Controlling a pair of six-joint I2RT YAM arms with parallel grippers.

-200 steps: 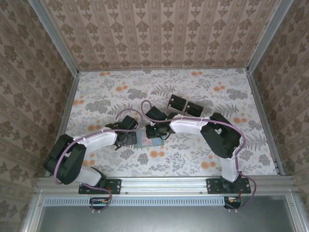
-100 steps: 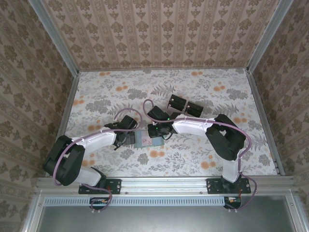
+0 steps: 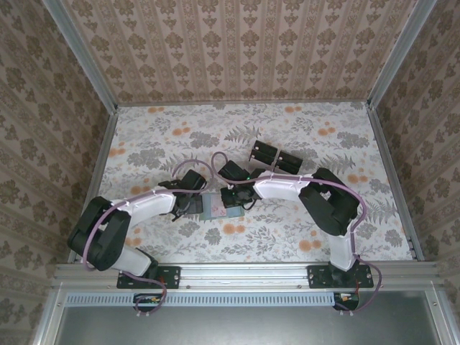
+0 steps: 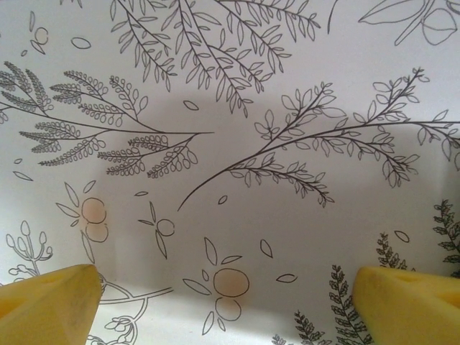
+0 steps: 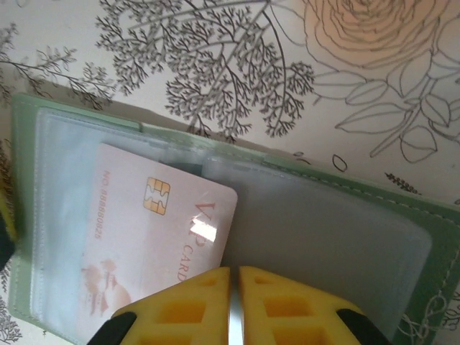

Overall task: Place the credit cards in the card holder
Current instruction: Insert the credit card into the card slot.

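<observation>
The card holder (image 5: 338, 230) lies open on the table, dull green with clear sleeves inside. In the top view the card holder (image 3: 214, 207) sits between both grippers. One pale pinkish credit card (image 5: 154, 237) with a gold chip rests partly in the holder's left sleeve. My right gripper (image 5: 234, 287) hangs just above the holder's middle, shut with no card between its fingertips. My left gripper (image 4: 226, 291) is open over bare tablecloth at the holder's left side, with nothing between its yellow fingertips (image 4: 50, 302).
A clear tray with black blocks (image 3: 277, 157) stands behind the right arm. The flowered tablecloth (image 3: 158, 136) is walled on three sides by patterned panels. Both forearms meet near the table's middle (image 3: 230, 190).
Both arms have shifted only slightly beside the holder. The left gripper stays open and the right one stays shut.
</observation>
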